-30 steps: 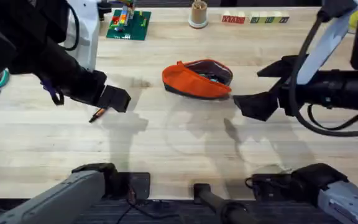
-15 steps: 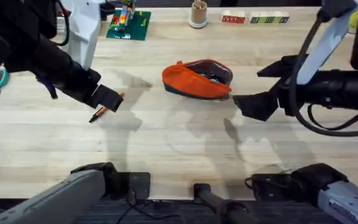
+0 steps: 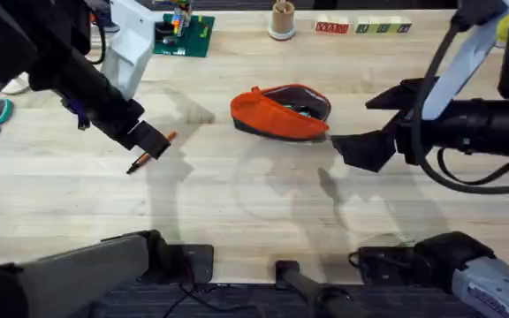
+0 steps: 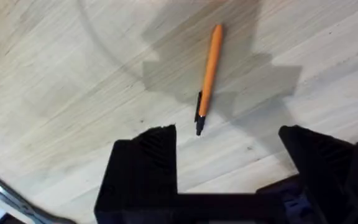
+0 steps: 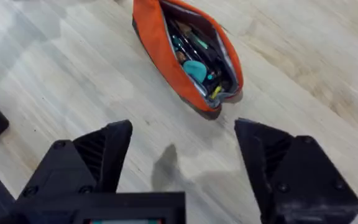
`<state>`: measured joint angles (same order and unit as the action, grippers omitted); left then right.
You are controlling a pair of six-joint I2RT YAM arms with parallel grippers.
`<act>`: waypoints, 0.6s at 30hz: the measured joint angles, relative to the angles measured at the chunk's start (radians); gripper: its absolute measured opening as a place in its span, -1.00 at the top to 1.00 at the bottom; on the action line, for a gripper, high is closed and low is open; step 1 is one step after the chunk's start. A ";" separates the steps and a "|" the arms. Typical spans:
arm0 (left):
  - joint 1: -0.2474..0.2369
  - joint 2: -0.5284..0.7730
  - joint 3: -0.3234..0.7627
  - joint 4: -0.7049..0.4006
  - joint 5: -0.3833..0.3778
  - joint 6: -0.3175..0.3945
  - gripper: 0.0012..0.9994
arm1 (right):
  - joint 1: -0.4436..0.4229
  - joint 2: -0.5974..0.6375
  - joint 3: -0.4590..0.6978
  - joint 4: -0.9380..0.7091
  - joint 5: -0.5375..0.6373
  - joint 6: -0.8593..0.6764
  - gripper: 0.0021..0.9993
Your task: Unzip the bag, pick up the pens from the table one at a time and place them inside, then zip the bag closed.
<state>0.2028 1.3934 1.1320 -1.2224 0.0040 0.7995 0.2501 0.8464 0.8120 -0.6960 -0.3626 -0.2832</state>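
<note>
Overhead, bag [image 3: 279, 113] orange, right wrist reveals its open, stuffed interior [image 5: 197, 53]

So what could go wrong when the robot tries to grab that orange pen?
The slim orange pen lies flat on the wooden table, so the open left gripper might nudge or roll it instead of pinching it. The open orange fabric pouch already looks full, so the pen may not slide in easily.

Pen [image 3: 150, 150]: on the table [image 3: 254, 208], left, beneath my left gripper [image 3: 151, 142].
Bag [image 3: 279, 112]: centre, just left of my right gripper [image 3: 360, 150].
</note>
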 joint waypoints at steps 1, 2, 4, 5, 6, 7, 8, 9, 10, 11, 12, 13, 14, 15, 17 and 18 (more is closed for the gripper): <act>0.000 0.009 0.000 0.000 0.000 0.010 -0.99 | 0.000 0.000 0.000 0.000 0.000 0.000 -1.00; 0.000 0.018 0.000 0.000 0.000 0.019 -0.99 | 0.000 0.000 0.000 0.000 0.000 0.000 -1.00; 0.000 0.041 0.000 0.000 0.000 0.041 -0.99 | 0.000 0.000 0.000 0.000 0.000 0.000 -1.00; 0.000 0.051 0.000 0.000 0.000 0.050 -0.99 | 0.000 0.000 0.000 0.000 0.000 0.000 -1.00; 0.000 0.062 0.000 0.000 0.000 0.057 -0.99 | 0.000 0.000 0.000 0.000 0.000 0.000 -1.00; 0.000 0.073 0.000 0.001 0.000 0.063 -0.99 | 0.000 0.000 0.000 0.000 0.000 0.000 -1.00; 0.000 0.084 0.000 0.002 0.000 0.068 -0.99 | 0.000 0.000 0.000 0.000 0.000 0.000 -1.00; 0.000 0.094 0.000 0.002 0.000 0.072 -0.99 | 0.000 0.000 0.000 0.000 0.000 0.000 -1.00; 0.000 0.102 0.000 0.002 0.000 0.075 -0.99 | 0.000 0.000 0.000 0.000 0.000 0.000 -1.00; 0.000 0.110 0.000 0.002 0.000 0.077 -0.99 | 0.000 0.000 0.000 0.000 0.000 0.000 -1.00; 0.000 0.118 0.000 0.003 0.001 0.080 -0.99 | 0.000 0.000 0.000 0.000 0.000 0.000 -1.00; 0.000 0.124 0.000 0.003 0.002 0.081 -0.99 | 0.000 0.000 0.000 0.000 0.000 0.000 -1.00; 0.000 0.130 0.000 0.004 0.005 0.084 -0.99 | 0.000 0.000 0.000 0.000 0.000 0.000 -1.00; 0.000 0.137 0.000 0.004 0.010 0.084 -0.99 | 0.000 0.000 0.000 0.000 0.000 0.000 -1.00; 0.000 0.151 0.000 0.004 0.027 0.085 -0.99 | 0.000 0.000 0.000 0.000 0.000 0.000 -1.00; 0.000 0.157 0.000 0.004 0.035 0.085 -0.99 | 0.000 0.000 0.000 0.000 0.000 0.000 -1.00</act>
<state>0.2028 1.5503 1.1320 -1.2186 0.0389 0.8841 0.2501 0.8465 0.8120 -0.6962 -0.3626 -0.2832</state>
